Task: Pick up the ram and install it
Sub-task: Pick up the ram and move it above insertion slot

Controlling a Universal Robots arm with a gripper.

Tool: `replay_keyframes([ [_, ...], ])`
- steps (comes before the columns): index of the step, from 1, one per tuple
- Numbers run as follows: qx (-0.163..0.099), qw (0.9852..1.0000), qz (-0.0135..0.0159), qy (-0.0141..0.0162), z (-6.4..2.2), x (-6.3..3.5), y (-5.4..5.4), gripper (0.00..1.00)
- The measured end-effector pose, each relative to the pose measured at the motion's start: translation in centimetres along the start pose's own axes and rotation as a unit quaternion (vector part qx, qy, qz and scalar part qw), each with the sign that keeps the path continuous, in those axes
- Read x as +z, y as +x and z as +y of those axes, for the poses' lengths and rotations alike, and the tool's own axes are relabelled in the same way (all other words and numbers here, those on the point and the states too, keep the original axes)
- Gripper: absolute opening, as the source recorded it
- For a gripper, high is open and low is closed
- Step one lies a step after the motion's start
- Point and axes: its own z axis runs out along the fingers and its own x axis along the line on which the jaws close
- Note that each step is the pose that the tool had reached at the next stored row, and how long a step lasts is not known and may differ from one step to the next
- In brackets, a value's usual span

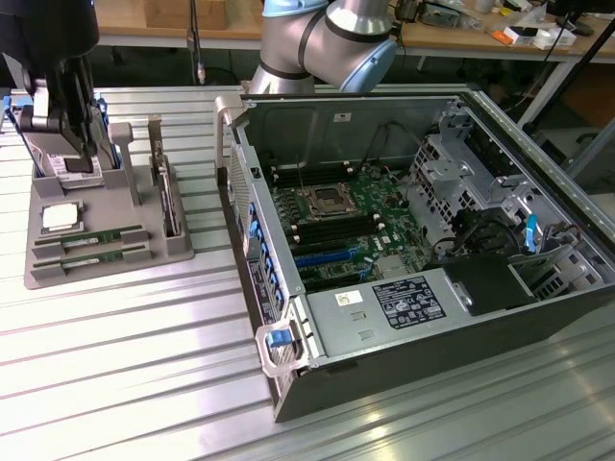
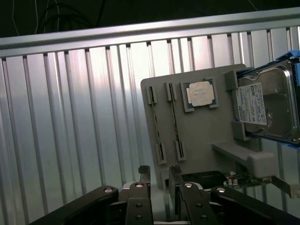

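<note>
Exterior view: we see the ram (image 1: 96, 235) sitting in its slot on the grey holder (image 1: 110, 206) on the counter (image 1: 125, 355), well apart from the open computer case (image 1: 404, 379), so nothing is picked up or installed yet. Wrist view: our claw (image 2: 158, 172) hangs over the holder's edge, fingers slightly parted and empty, the ram untouched

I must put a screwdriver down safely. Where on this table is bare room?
The ribbed aluminium table is widely bare in the exterior view's foreground, bordered by the grey plastic parts holder and the open black computer case. Between those two, just a narrow strip. Both are crowded inside.
</note>
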Motion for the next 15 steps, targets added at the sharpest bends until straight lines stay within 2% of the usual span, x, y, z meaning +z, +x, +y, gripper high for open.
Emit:
replay_keyframes([
  [15, 0.0, 1.0, 0.0, 0.0, -0.1, 2.2, 0.1, 0.3],
])
